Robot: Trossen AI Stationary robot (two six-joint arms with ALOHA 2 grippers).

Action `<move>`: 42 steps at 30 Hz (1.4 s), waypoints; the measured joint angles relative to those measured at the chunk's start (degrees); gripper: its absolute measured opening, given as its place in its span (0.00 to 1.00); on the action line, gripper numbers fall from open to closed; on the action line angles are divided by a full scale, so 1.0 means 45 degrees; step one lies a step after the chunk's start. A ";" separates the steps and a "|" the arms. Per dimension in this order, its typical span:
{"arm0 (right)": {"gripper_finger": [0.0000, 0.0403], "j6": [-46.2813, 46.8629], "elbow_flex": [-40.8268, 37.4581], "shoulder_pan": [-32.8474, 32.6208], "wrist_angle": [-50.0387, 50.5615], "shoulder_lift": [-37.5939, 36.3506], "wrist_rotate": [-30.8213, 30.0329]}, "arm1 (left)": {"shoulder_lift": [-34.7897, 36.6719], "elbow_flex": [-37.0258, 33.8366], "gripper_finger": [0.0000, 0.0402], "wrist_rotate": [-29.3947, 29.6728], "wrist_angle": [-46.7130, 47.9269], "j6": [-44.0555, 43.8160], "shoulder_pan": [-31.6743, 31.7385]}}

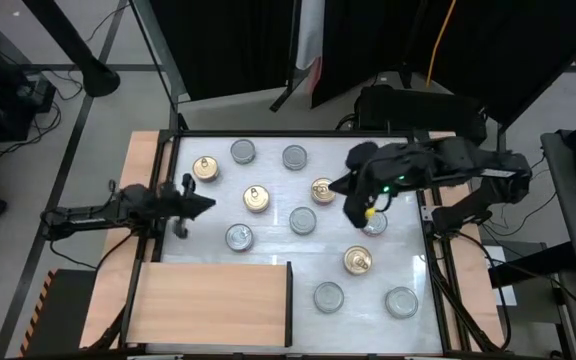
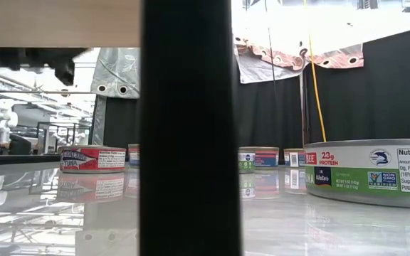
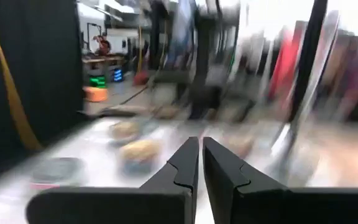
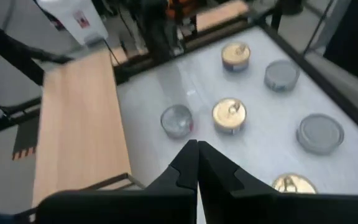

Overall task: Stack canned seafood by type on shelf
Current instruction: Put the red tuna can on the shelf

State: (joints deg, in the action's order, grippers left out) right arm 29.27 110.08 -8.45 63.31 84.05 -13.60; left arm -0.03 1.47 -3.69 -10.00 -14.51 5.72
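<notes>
Flat round tins of canned seafood lie apart on the white table. Gold-lidded ones (image 1: pixel 256 198) (image 1: pixel 323 190) (image 1: pixel 357 261) and silver-lidded ones (image 1: pixel 303 220) (image 1: pixel 239 237) (image 1: pixel 328 296) rest on their bases. The shelf (image 1: pixel 213 300), a light wooden board with a dark upright edge (image 1: pixel 290 302), lies at the near left and holds no tins. My right gripper (image 1: pixel 352 216) (image 4: pixel 197 146) hangs shut above the table's middle right, slanting down over a gold tin (image 4: pixel 230 115), touching nothing. My left gripper (image 1: pixel 211 203) (image 3: pixel 201 144) moves shut at the left edge.
More tins sit toward the far edge (image 1: pixel 243 151) (image 1: pixel 295 156) (image 1: pixel 205 168) and the near right (image 1: pixel 401 300). A silver tin (image 1: pixel 375 224) lies partly under my right arm. In the low view a red-labelled tin (image 2: pixel 92 158) stands at the left. A black frame rims the table.
</notes>
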 joint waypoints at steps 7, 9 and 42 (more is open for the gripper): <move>0.00 0.0938 0.0000 -0.0155 0.0693 0.0262 -0.0025 | -0.1030 0.4372 0.03 0.0873 -0.0553 -0.3252 -0.0001; 0.00 0.0964 0.0000 -0.0165 0.0713 0.0272 0.0009 | -0.2064 0.6417 0.01 0.1085 0.0738 -0.2364 0.0009; 0.00 0.0802 -0.4239 0.0550 0.3256 -0.4082 -0.0761 | -1.5363 2.0319 0.01 0.1495 0.9692 -0.1838 0.0448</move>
State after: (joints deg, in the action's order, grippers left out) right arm 32.88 91.01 -5.97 77.96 65.68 -17.03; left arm -69.17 92.90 3.04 33.62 -22.78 7.74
